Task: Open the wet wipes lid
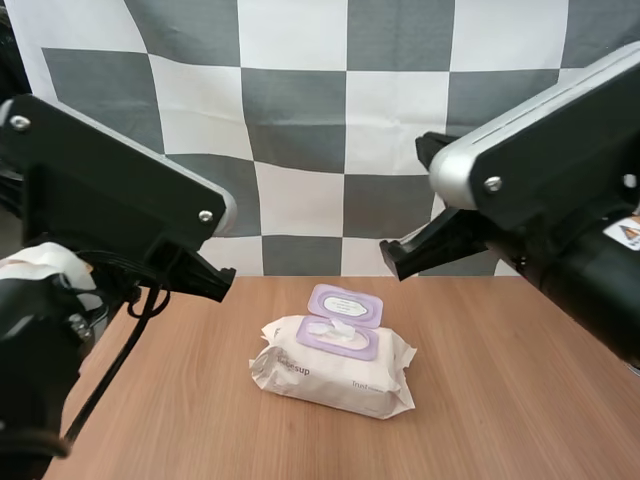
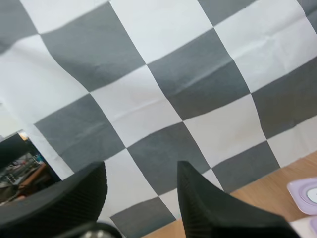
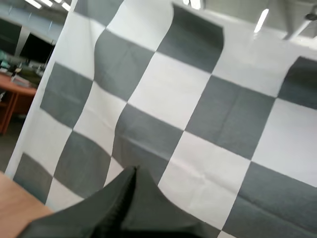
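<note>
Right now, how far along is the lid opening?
Done: the lid is flipped back on the wet wipes pack, a white wipe showing in the opening. In hand: nothing; the left pincer is open, the right pincer shut, both up off the pack. Left: nothing that I can see.

Our left arm, at the left of the high frame, is a matte black, angular housing with two small silver screws on its face and a pale wrapped section lower down. Our right arm, at the upper right, carries a silver-grey shell over black, a round bolt, and a white label with an orange mark. The left claw has black fingers with ribbed faces; the right claw is plain black.
</note>
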Available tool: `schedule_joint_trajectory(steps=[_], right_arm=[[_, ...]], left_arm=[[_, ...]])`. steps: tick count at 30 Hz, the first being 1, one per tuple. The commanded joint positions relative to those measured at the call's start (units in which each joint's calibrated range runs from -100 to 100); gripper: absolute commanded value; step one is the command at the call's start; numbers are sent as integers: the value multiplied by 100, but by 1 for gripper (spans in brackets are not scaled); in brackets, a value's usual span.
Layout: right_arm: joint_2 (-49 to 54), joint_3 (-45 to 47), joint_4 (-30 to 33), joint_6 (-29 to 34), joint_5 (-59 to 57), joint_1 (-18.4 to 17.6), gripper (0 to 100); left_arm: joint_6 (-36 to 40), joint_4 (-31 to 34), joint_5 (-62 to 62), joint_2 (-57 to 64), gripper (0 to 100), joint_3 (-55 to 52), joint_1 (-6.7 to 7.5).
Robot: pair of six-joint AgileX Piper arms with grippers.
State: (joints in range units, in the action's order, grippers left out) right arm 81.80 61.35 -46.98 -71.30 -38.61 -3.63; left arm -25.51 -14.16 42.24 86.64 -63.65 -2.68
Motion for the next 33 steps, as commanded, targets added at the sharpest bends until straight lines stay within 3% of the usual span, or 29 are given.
schedule_joint_trajectory(steps=[1, 3, 6, 11, 15, 19, 24, 28, 33], right_arm=[[1820, 62, -234, 815, 620, -8, 0], [1820, 183, -232, 982, 697, -8, 0], [1820, 492, -128, 970, 819, 0, 0], [1820, 1294, 412, 943, 1048, 152, 0], [1820, 1949, 1555, 318, 1113, 288, 0], [1820, 2636, 2473, -303, 947, 288, 0], [1820, 3073, 2179, -334, 1414, 288, 4], [1820, 3186, 1564, 422, 1937, 288, 4], [1820, 3316, 1552, 1487, 1623, 389, 4]], left_arm=[[3701, 1773, -917, 882, 73, 4, 168], [4689, 2792, -1020, 1172, 73, -12, 280], [5262, 3715, -988, 1336, 73, -310, 425], [5414, 4655, -223, 1336, 73, -1207, 589], [5414, 5267, -104, 1336, 73, -1888, 617], [5414, 5376, -104, 1336, 73, -2451, 617], [5414, 5379, -350, 1336, 73, -3074, 617], [5414, 5379, -345, 1336, 73, -3377, 617], [5414, 5314, -257, 1336, 73, -3394, 617]])
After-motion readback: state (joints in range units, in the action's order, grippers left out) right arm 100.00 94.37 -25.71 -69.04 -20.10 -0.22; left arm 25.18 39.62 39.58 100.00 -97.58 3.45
